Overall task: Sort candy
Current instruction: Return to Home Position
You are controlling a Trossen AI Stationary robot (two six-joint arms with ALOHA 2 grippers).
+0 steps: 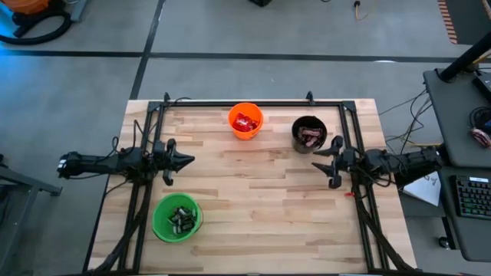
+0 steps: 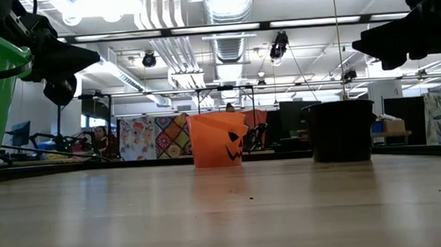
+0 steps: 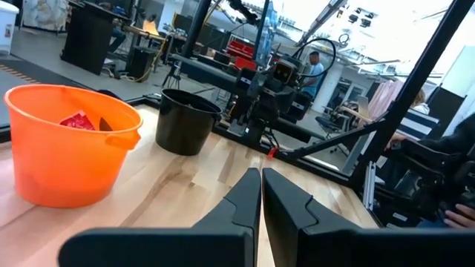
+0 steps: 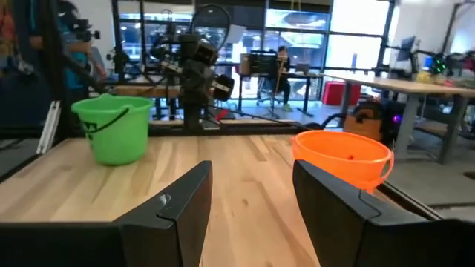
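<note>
Candy lies inside three cups: red packets in the orange cup at the far middle, reddish-brown bars in the black cup to its right, dark mini bars in the green cup at the near left. My left gripper hovers shut at the table's left side, pointing level toward the right. My right gripper hovers open at the right side, just near of the black cup, pointing left, nothing between its fingers.
A black metal frame runs along the far edge and down both sides of the wooden table. A small red speck lies near the right rail. A wide stretch of bare wood lies between the two grippers and toward the near edge.
</note>
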